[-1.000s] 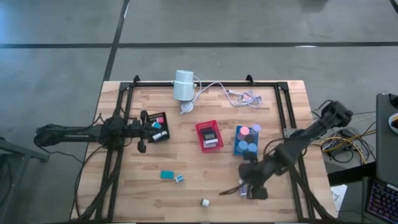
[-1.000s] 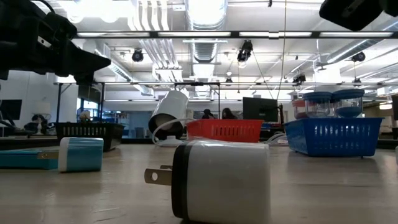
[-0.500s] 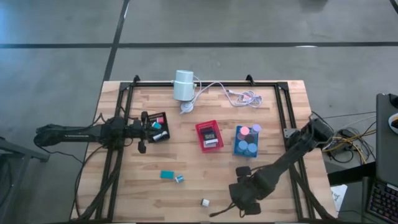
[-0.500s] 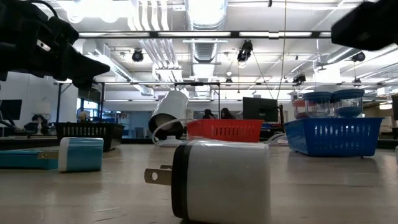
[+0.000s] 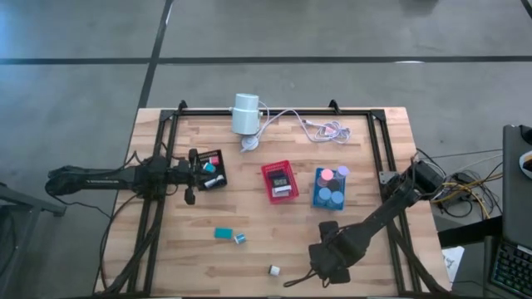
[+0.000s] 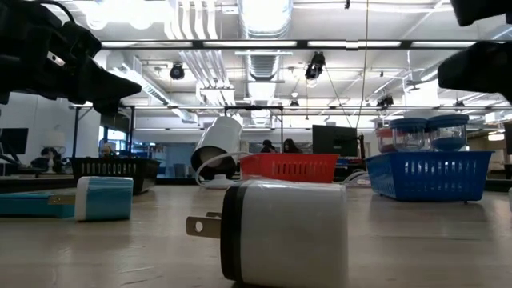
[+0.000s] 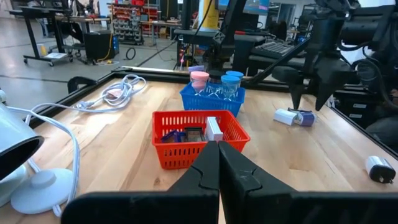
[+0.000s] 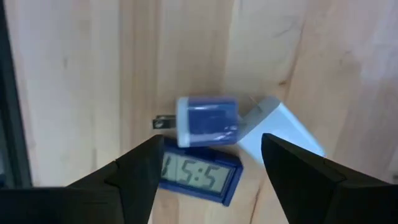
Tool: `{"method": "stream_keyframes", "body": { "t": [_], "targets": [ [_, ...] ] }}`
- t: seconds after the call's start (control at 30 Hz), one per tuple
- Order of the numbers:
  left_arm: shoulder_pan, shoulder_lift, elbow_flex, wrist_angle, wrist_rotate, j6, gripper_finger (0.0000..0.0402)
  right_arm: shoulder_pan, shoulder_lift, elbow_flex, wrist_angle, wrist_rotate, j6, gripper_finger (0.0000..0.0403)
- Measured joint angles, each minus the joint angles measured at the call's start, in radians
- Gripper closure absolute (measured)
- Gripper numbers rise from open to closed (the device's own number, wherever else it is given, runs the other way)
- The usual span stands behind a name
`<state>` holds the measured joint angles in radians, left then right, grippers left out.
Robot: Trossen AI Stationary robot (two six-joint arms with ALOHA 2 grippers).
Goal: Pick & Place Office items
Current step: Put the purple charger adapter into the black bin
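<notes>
Wooden table [image 5: 249, 249] with black frame rails. Left arm parked over table's left side, left gripper [image 5: 194, 163] beside black tray [image 5: 218, 158], fingers [image 7: 214, 171] pressed together, nothing held. Right arm reaching in from right edge, right gripper [image 8: 208, 165] low over front-right of table, fingers [image 8: 140, 171] spread apart, clamping nothing, straddling a small cluster from above.

White cylinder [image 5: 245, 114] with cables at table's far side. Blue tray [image 5: 318, 198] right of centre holding pink and lilac discs [image 5: 332, 174]. Red tray [image 5: 270, 170] at centre with a dark item and a white block inside.

Under right gripper: blue plug adapter [image 8: 207, 121], lying just beside blue digital clock [image 8: 198, 177] and a white block [image 8: 283, 127], all on the wood, apart from both fingers. Teal block [image 5: 223, 233] and small teal-white adapter [image 5: 239, 239] front-left of centre, near each other. White plug adapter [image 5: 273, 270] at front edge, on its side, prongs [image 6: 202, 226] sticking out.
</notes>
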<state>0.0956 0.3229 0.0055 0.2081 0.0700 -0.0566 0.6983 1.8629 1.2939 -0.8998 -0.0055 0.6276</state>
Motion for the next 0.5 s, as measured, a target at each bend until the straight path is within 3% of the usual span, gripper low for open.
{"method": "stream_keyframes", "body": {
  "t": [0.5],
  "targets": [
    [0.0, 0.0, 0.0, -0.003, 0.0, -0.003, 0.0401, 0.002, -0.001, -0.016, 0.079, 0.024, -0.008, 0.0158]
  ]
}}
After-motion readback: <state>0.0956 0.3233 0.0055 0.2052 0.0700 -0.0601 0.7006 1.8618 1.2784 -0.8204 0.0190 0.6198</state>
